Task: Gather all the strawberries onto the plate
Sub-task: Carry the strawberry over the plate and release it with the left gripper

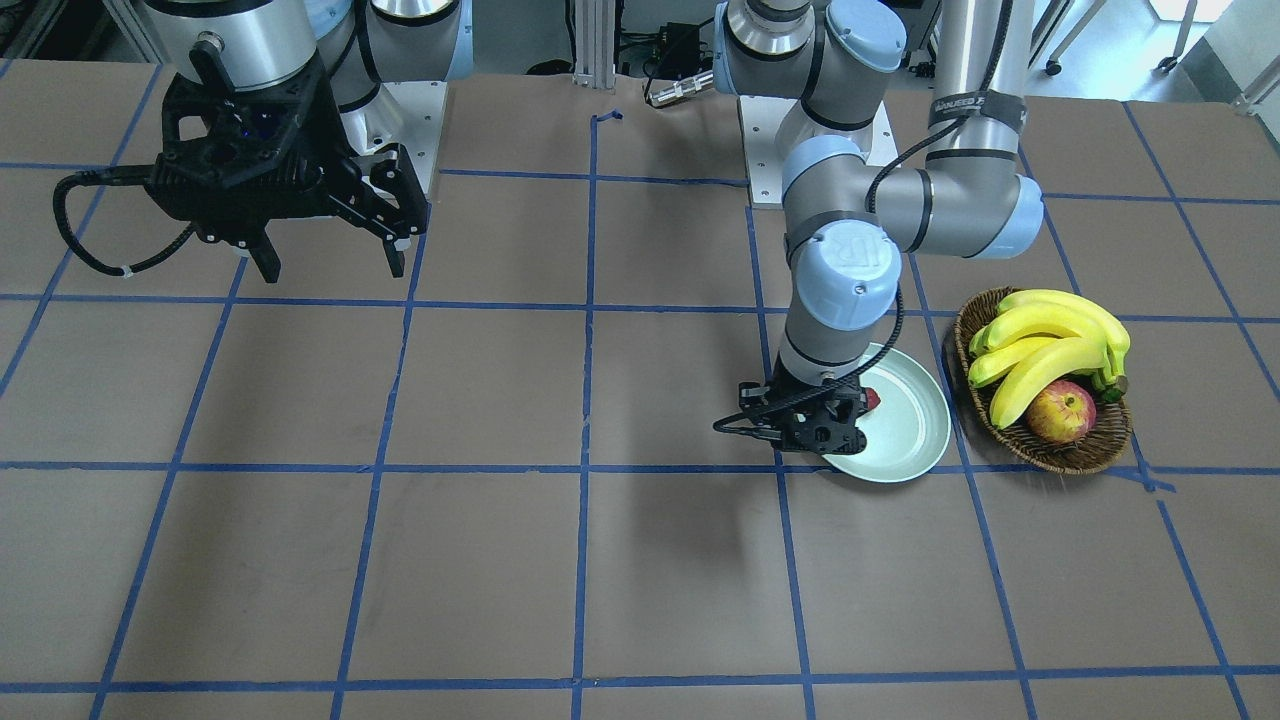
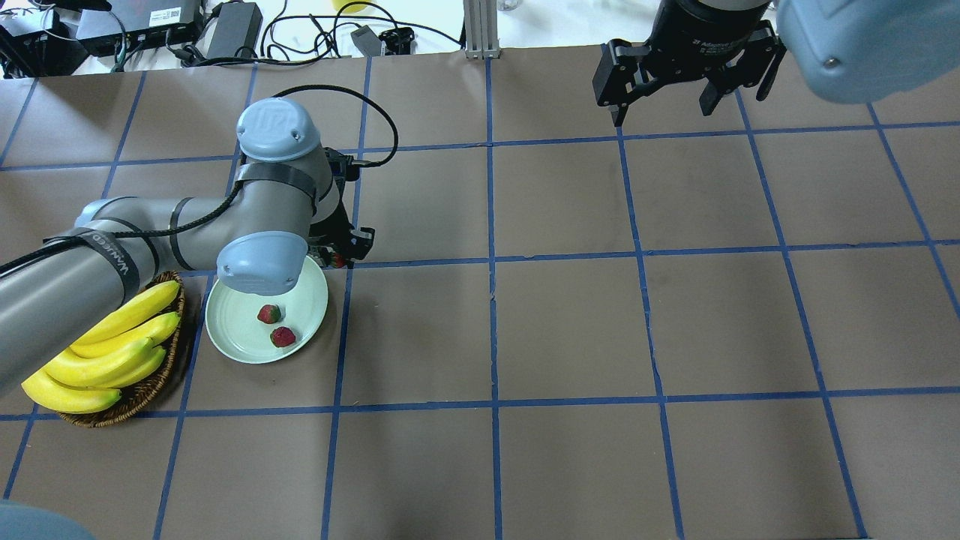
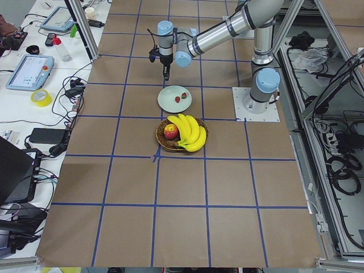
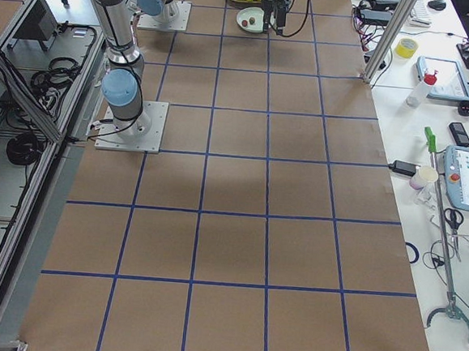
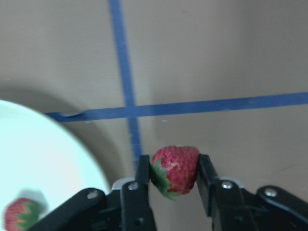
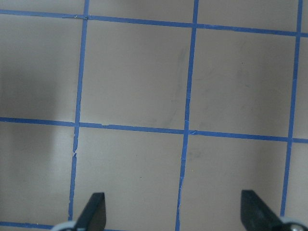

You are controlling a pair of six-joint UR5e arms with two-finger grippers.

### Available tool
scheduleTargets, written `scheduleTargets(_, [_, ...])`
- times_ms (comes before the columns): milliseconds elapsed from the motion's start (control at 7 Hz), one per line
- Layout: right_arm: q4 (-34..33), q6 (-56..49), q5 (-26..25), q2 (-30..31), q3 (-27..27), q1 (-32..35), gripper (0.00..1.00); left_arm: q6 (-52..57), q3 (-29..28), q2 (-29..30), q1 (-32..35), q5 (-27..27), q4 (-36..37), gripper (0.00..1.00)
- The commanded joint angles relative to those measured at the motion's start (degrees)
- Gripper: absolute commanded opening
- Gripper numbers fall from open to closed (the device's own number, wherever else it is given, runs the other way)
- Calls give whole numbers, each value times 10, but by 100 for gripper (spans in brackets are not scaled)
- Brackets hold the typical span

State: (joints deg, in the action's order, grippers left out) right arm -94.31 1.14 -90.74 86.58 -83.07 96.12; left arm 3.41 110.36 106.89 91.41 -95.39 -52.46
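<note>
Your left gripper (image 5: 173,160) pinches a strawberry (image 5: 177,171) across its broad middle over bare tabletop (image 5: 216,57). The plate (image 5: 43,144), holding two other strawberries (image 2: 268,313), lies just beside the gripper. The right gripper (image 6: 174,211) hangs spread and empty. The berry looks light, soft and easily bruised, so squeeze gently on the flanks, not the leafy cap.

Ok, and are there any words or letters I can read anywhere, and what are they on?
"UR": logo on the blue joint cap of the left arm.
"...NUSED": white letters on the black strap round that arm; the letters before these are unclear.
White print on the body of the right gripper: too small to read.
Labels on the devices beyond the table's edge: too small to read.
</note>
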Motion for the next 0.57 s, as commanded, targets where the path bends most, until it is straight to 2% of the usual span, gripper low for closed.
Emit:
scheduleTargets(0, [0,0,2,0,0,0,100,95,8,-14,-77,-1,-12,0])
scheduleTargets(286, [0,0,2,0,-2,0,100,107,47,-18,-91,-1,-7,0])
scheduleTargets(429, [1,0,-1,1,-3,0,100,103,48,-15,-91,1,-7,68])
